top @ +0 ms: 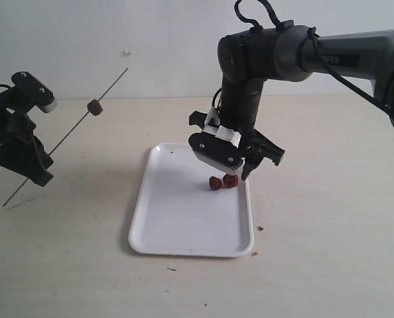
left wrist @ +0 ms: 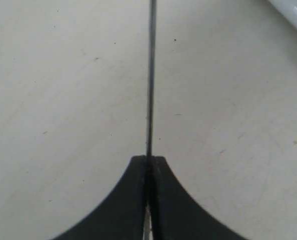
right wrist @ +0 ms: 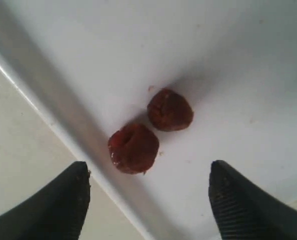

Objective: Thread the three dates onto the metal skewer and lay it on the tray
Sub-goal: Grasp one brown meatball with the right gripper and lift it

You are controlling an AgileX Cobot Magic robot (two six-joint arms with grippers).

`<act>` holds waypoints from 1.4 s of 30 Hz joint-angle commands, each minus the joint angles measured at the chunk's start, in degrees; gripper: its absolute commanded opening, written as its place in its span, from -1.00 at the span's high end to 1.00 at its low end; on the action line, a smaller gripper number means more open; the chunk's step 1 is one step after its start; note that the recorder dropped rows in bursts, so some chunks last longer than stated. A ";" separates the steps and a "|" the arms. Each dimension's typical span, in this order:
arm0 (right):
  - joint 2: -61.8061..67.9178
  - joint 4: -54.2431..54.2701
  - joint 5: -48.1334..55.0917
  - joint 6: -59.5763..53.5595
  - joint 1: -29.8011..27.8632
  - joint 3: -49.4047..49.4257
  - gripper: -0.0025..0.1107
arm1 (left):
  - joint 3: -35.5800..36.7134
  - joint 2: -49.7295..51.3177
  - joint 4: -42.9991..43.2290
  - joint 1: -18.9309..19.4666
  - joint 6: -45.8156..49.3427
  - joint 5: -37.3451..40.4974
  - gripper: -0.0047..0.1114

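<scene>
I'm clamping the metal skewer [top: 64, 139], one date [top: 95, 107] threaded, in the left gripper [left wrist: 148, 162], hovering the open right gripper [right wrist: 149, 172] over two dates [right wrist: 134, 148].

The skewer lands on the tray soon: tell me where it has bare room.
Bare: the tray's left half and near end, between its left rim and the two dates. Crowded: by the right rim, dates under the open right jaws.

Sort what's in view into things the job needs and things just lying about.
Needed for the job:
- skewer, pinched in the left gripper
- threaded date on it
- two loose dates on the tray
- right gripper, open over them

Just lying about:
- red crumbs on the table beside the tray
- dark speck on the table
</scene>
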 commanded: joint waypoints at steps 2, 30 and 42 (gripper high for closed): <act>-0.16 0.73 -0.46 -4.46 -0.42 0.10 -0.12 | -0.24 -0.67 -0.46 0.21 -0.46 -1.31 0.92; 2.01 1.19 -0.43 -4.46 -0.93 0.73 0.24 | -0.24 -0.67 -0.19 0.21 -0.46 -1.75 0.92; 2.01 4.35 1.41 3.34 -0.93 0.73 0.48 | -0.24 -0.67 -0.19 0.21 -0.46 -1.75 0.92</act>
